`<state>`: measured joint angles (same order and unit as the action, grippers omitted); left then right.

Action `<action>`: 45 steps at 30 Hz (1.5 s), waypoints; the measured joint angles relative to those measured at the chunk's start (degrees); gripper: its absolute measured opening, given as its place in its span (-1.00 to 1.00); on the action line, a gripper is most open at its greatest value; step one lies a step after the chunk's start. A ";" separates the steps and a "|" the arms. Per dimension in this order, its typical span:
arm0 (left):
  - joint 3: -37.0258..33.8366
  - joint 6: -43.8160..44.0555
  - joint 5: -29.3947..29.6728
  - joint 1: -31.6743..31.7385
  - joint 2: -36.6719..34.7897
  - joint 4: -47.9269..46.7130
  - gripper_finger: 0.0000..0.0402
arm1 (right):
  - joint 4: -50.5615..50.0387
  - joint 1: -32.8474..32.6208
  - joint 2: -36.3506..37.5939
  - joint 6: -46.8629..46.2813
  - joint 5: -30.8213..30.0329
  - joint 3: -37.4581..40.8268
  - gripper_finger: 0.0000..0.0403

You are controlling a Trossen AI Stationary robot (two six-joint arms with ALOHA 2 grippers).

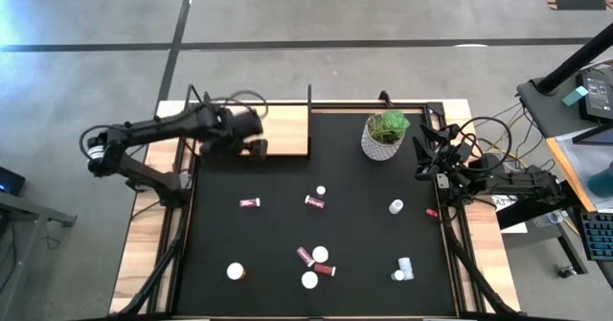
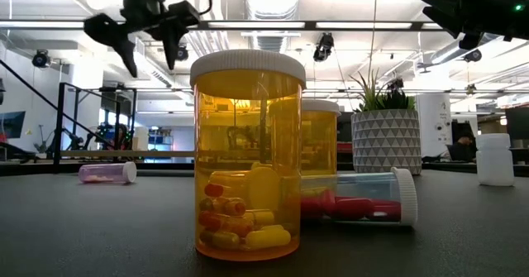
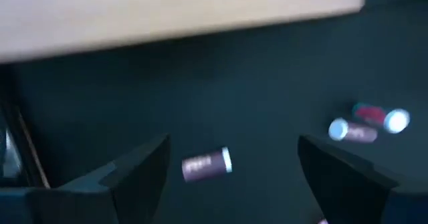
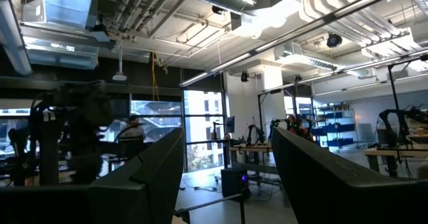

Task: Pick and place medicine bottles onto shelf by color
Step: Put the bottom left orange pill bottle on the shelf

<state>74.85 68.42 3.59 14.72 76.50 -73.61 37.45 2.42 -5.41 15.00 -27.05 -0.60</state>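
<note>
Left wrist view: the left tool (image 3: 231,177), spread wide and empty, hangs over a toppled maroon bottle (image 3: 207,164) near the shelf (image 3: 180,13); gripped off-centre, it could roll away.

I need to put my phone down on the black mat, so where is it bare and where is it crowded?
Bare: the mat's left strip below the shelf, and the middle between the maroon bottle and white bottle. Crowded: the near-centre bottle cluster.
</note>
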 joint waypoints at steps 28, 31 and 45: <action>-7.52 49.32 -7.64 -32.50 2.97 -3.09 0.54 | 0.00 0.00 0.00 0.00 -0.01 0.00 0.07; -9.02 50.14 -7.64 -32.57 1.87 -1.87 0.54 | 0.00 0.00 0.01 0.00 -0.02 0.00 0.07; -19.05 44.48 -10.76 -33.33 -4.31 9.66 0.54 | 0.00 0.00 0.01 0.00 -0.01 0.00 0.07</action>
<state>55.79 112.90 -7.17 -18.61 72.19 -63.95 37.45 2.42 -5.40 15.00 -27.06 -0.60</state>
